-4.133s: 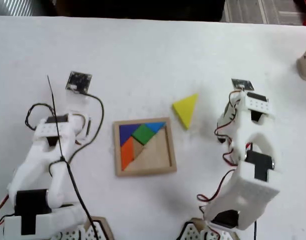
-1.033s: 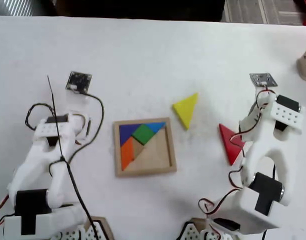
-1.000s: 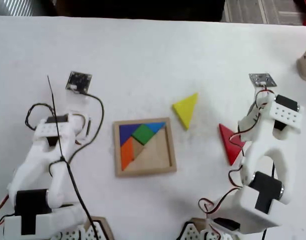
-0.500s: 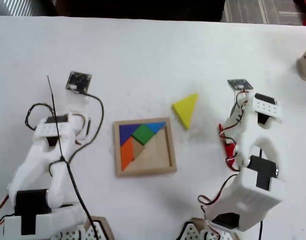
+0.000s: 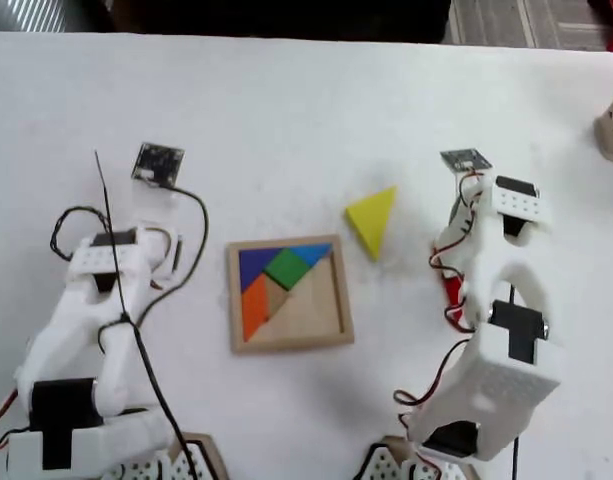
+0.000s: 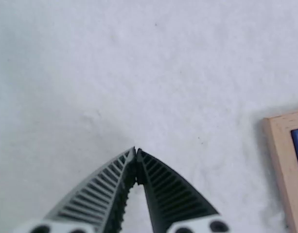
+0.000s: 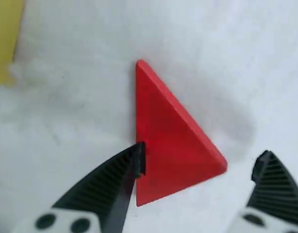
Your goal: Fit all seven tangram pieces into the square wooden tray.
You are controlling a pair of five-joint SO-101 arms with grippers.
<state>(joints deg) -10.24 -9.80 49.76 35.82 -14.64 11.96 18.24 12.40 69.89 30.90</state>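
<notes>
Square wooden tray [image 5: 289, 293] sits flat on the white bench [image 5: 286, 120]. It holds a blue piece [image 5: 252, 267], green piece [image 5: 286, 268], light-blue piece [image 5: 312, 253] and orange piece [image 5: 253, 306]. A pale piece may sit beside the orange one; it is hard to tell from bare wood.

Yellow triangle [image 5: 372, 220] lies just off the tray's far right corner. Red triangle [image 7: 168, 145] lies flat, well right of the tray, under the right arm.

Right fingers [image 7: 114, 179] are spread wide and hold nothing. One tip is at the red triangle's straight edge, the other just past its corner.

Left fingers [image 6: 105, 189] are closed tip to tip and empty, over bare bench left of the tray.
</notes>
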